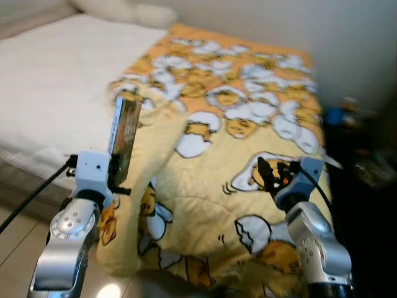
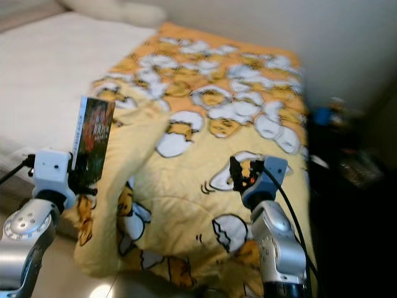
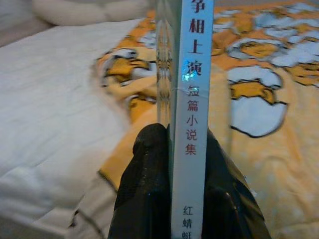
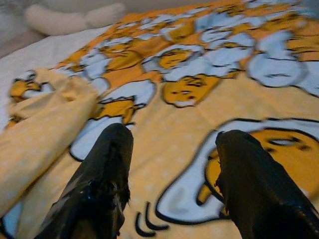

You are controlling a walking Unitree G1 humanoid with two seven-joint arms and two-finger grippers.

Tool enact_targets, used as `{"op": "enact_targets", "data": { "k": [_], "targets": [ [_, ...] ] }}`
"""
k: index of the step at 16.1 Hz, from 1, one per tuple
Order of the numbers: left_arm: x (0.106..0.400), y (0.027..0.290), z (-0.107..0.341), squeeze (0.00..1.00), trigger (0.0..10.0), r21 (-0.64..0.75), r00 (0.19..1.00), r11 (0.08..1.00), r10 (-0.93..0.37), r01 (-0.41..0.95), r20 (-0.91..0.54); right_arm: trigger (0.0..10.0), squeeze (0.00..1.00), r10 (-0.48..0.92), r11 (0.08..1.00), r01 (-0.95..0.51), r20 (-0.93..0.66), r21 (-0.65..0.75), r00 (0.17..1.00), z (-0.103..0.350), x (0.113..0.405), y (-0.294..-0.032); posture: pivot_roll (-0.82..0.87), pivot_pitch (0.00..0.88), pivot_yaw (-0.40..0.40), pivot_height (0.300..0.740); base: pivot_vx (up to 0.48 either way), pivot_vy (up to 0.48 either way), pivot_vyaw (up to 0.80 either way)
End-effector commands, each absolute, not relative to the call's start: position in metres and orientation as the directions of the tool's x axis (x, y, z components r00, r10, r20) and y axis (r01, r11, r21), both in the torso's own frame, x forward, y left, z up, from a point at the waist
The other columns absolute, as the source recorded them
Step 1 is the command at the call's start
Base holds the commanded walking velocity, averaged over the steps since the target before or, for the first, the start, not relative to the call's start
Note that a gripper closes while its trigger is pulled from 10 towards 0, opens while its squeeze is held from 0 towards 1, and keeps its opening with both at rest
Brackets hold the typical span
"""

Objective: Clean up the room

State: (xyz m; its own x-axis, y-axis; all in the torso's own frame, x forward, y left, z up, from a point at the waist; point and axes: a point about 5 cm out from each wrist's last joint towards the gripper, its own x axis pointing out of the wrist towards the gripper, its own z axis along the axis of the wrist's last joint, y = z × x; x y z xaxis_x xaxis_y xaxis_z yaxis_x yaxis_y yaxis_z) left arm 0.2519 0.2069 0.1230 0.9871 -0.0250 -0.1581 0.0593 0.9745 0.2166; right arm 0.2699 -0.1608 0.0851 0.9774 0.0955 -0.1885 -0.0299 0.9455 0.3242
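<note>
Two grippers were raised over the bed point(image 1: 43, 87). The left gripper point(image 3: 174, 159) was clamped on a book point(image 1: 124, 138), holding it upright above the edge of the yellow blanket point(image 1: 211, 180). The right gripper point(image 4: 172, 164) hovered over the blanket with its fingers point(image 4: 107, 169) spread apart, holding nothing.

A bed point(image 1: 43, 93) is seen ahead, covered by a white quilted sheet point(image 1: 56, 74). A yellow blanket point(image 1: 248, 124) — printed with egg-character cartoons — is spread over the bed's right portion and is draped over its near edge toward the tiled floor point(image 1: 12, 242). One blanket corner point(image 1: 155, 124) is folded back. White pillows point(image 1: 124, 9) are placed at the far end.
</note>
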Motion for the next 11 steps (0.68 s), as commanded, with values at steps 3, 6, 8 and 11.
{"op": "enact_targets", "data": {
  "k": [3, 6, 8, 11],
  "targets": [
    [0.2574, 0.2007, 0.1366, 0.00, 10.0, 0.240, 0.993, 0.967, -0.057, 0.081, -0.108, 10.0, 0.00, 0.075, 0.951, -0.011, -0.199, 0.308, 0.977, 0.0829, 0.2714, -0.1648, 0.01, 0.000, -0.057, 0.740, 0.000, 0.412, -0.80],
    [0.2542, 0.2014, 0.1354, 0.00, 10.0, 0.240, 0.992, 0.967, -0.052, 0.080, -0.117, 10.0, 0.00, 0.047, 0.952, 0.016, -0.198, 0.305, 0.979, 0.0827, 0.2709, -0.1690, 0.01, 0.000, -0.051, 0.740, 0.000, 0.412, -0.80],
    [0.2538, 0.2016, 0.1351, 0.00, 10.0, 0.248, 0.991, 0.965, -0.058, 0.087, -0.122, 10.0, 0.00, 0.036, 0.949, 0.031, -0.206, 0.315, 0.978, 0.0812, 0.2701, -0.1698, 0.02, 0.000, -0.059, 0.740, 0.000, 0.411, -0.80],
    [0.2551, 0.2044, 0.1379, 0.00, 10.0, 0.257, 0.992, 0.963, -0.051, 0.081, -0.120, 10.0, 0.00, 0.037, 0.952, 0.029, -0.207, 0.304, 0.978, 0.0810, 0.2703, -0.1675, 0.02, 0.000, -0.055, 0.740, 0.000, 0.410, -0.80]
  ]
}}
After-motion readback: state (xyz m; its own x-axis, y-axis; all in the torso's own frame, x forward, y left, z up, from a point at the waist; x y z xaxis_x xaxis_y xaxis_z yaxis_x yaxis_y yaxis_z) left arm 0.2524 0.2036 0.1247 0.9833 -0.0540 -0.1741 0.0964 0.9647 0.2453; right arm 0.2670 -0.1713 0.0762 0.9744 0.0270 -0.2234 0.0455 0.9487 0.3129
